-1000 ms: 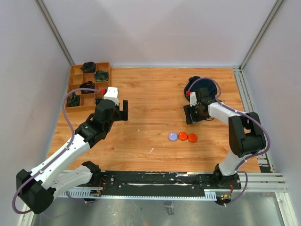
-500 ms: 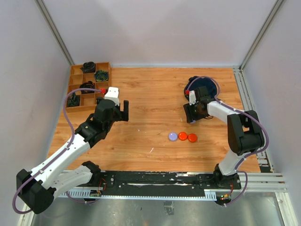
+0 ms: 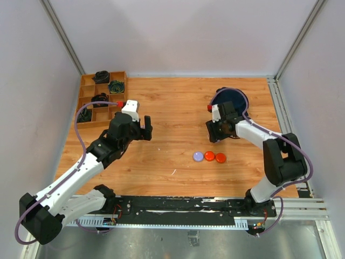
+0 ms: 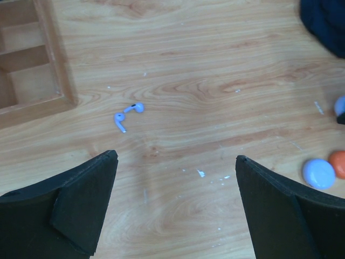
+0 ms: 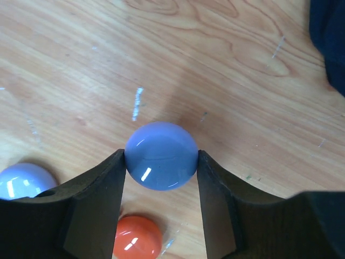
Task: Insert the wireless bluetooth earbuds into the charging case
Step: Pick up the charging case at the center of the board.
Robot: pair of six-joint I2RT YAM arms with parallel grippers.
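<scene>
R gripper point(image 5: 160, 159) is clamping a lilac puck point(image 5: 161, 141), both fingers point(image 5: 97, 199) pressing against its sides. The jaws were wider a sec ago and have been narrowing in. It's sitting further left on the table point(image 3: 178, 102) than before, the arm swinging over w/ it, away from the dark blue round thing point(image 3: 232, 99) at the back. Nearer the bases, a second lilac puck point(image 3: 198, 156) and two orange-red pucks point(image 3: 209, 156) are lying side by side in a row, same spot as before.

L gripper point(image 4: 175, 208) is hanging w/ fingers wide apart, nothing btwn them. It's edging right vs a sec ago, away from the wooden tray point(image 4: 54, 56).

The earbuds point(image 4: 128, 114), two tiny lilac bits, are lying close together on bare wood just beyond L's fingertips, near the tray corner and well apart from the pucks.
</scene>
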